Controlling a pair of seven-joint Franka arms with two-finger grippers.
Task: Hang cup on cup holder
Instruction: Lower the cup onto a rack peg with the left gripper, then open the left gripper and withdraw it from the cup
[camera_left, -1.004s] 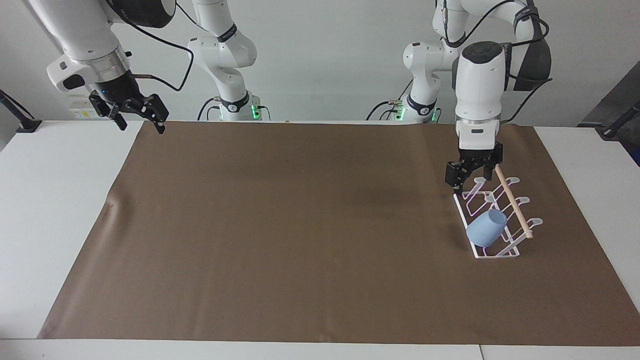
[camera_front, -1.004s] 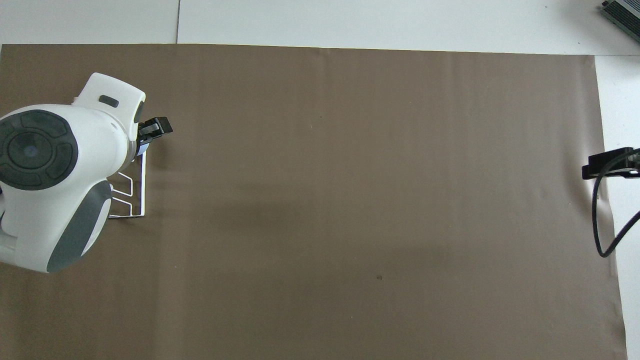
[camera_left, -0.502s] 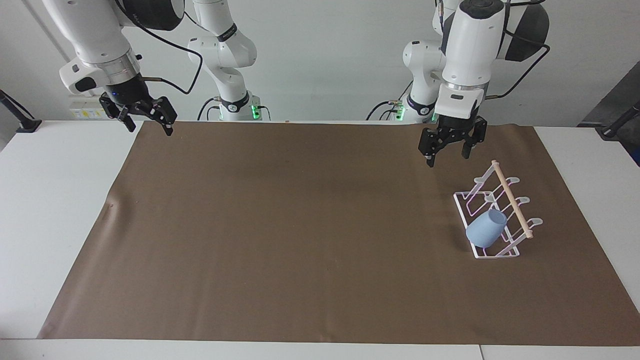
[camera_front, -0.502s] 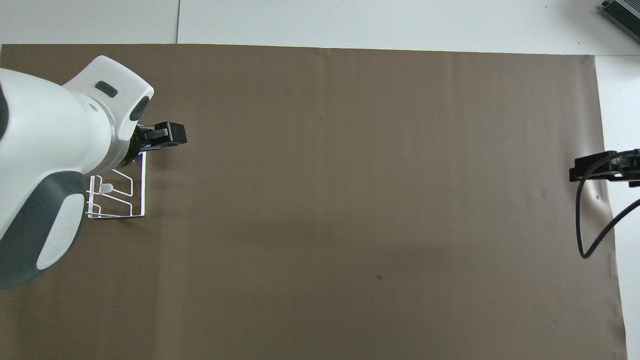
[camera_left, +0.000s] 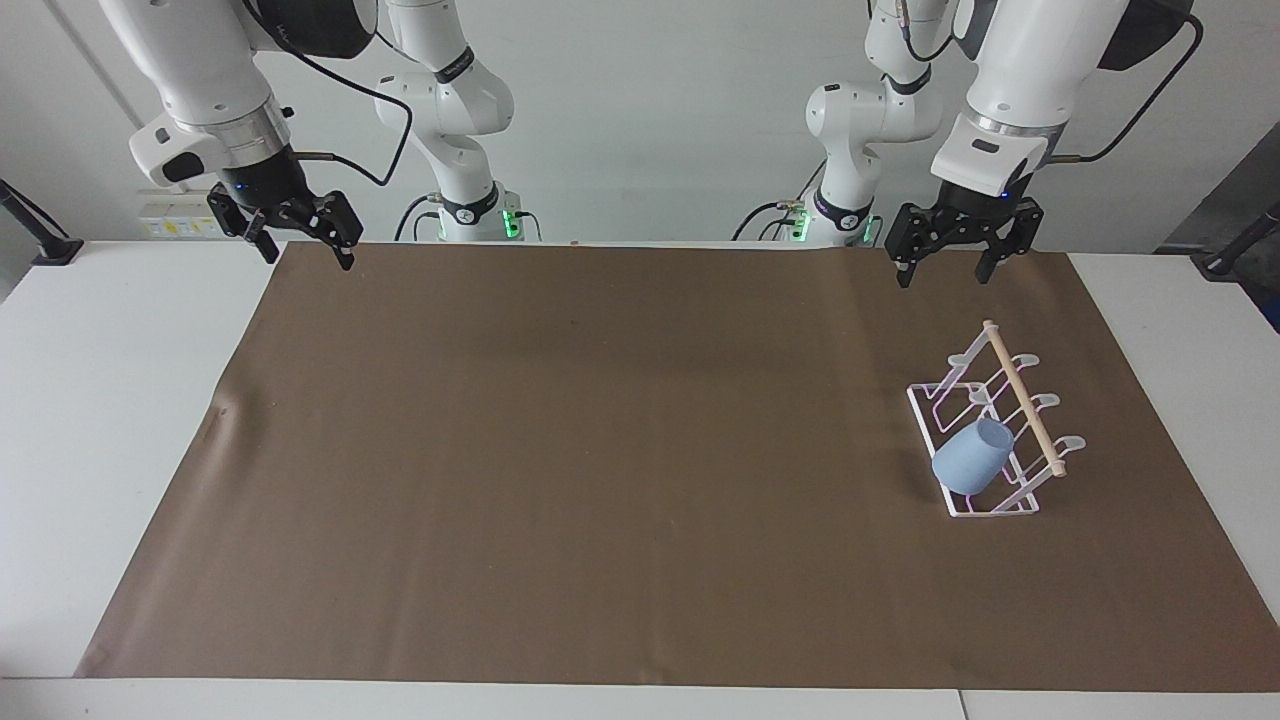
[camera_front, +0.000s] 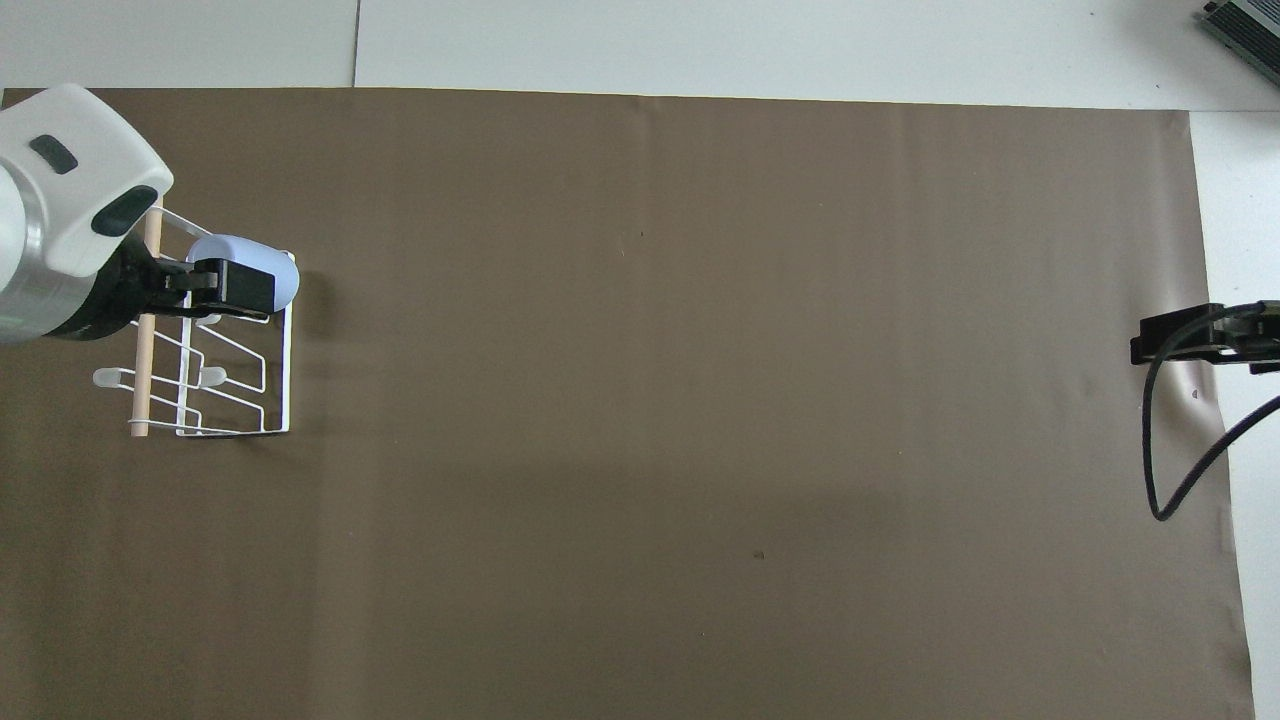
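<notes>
The light-blue cup (camera_left: 972, 455) hangs tilted on a prong of the white wire cup holder (camera_left: 935, 425), at the holder's end farthest from the robots. A light wooden rod (camera_left: 1022, 395) runs across the holder's top. My left gripper (camera_left: 945, 268) is open and empty, raised high above the holder, well clear of it. In the overhead view its hand covers part of the cup (camera_front: 245, 248) and of the holder (camera_front: 287, 380). My right gripper (camera_left: 303, 250) is open and empty, waiting in the air over the mat's side at the right arm's end.
A brown mat (camera_left: 600, 450) covers most of the white table (camera_left: 110, 400). The holder stands on the mat toward the left arm's end. A black cable (camera_front: 1165, 470) hangs from the right arm's hand.
My left gripper has risen from the holder and drawn back slightly, still above it. The cup stays on the holder. My right gripper has shifted slightly.
</notes>
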